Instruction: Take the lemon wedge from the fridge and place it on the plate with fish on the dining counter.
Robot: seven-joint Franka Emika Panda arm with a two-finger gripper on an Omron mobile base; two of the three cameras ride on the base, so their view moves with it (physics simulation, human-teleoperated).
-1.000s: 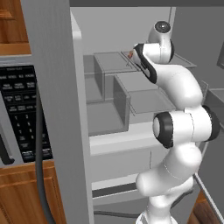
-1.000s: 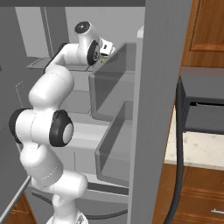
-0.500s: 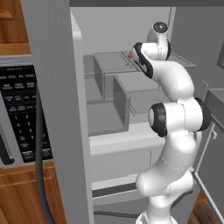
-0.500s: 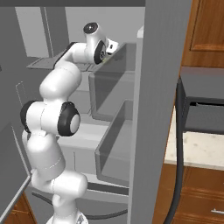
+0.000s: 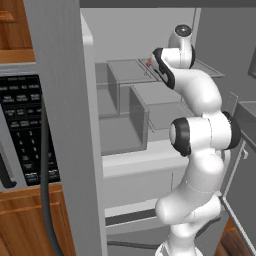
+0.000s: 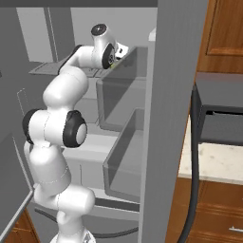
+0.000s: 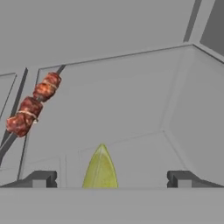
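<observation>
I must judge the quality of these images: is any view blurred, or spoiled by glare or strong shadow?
Hand view: sharp enough, the lemon wedge and red skewer look slightly soft, no glare. Left base view: flat even light in the fridge, only faint shadows. Right base view: equally even, no blur.

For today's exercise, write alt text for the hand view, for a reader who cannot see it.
A yellow-green lemon wedge lies on a grey fridge shelf, centred between the open gripper's two dark fingertips. A skewer of red meat chunks lies further back, to its left.
</observation>
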